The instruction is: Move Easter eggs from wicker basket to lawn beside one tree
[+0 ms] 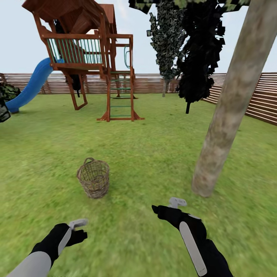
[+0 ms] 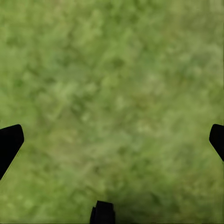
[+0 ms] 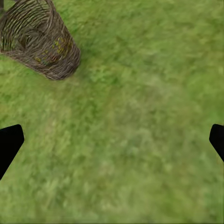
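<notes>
wicker basket (image 1: 93, 183): upright on lawn (image 1: 146, 154), ahead of both sets of fingers, near tree trunk (image 1: 227, 115). left gripper (image 1: 79, 227), right gripper (image 1: 173, 206): spread, empty, poised for reaching. yellow glints through the weave, likely eggs.

Ground: mottled green lawn (image 1: 154, 146), flat, running back to the boundary. Boundary: brown horizontal-slat fence (image 1: 265, 100) along the rear and the right side. Structures: a red-brown wooden play tower (image 1: 90, 46) with a railed platform, a ladder frame (image 1: 120, 96) at its front and a blue slide (image 1: 32, 86) descending to the left. Vegetation: two tall dark-leaved trees (image 1: 192, 54) near the rear fence; a dark bush (image 1: 7, 92) at the left edge. Sky pale, light even, shadows faint.
</notes>
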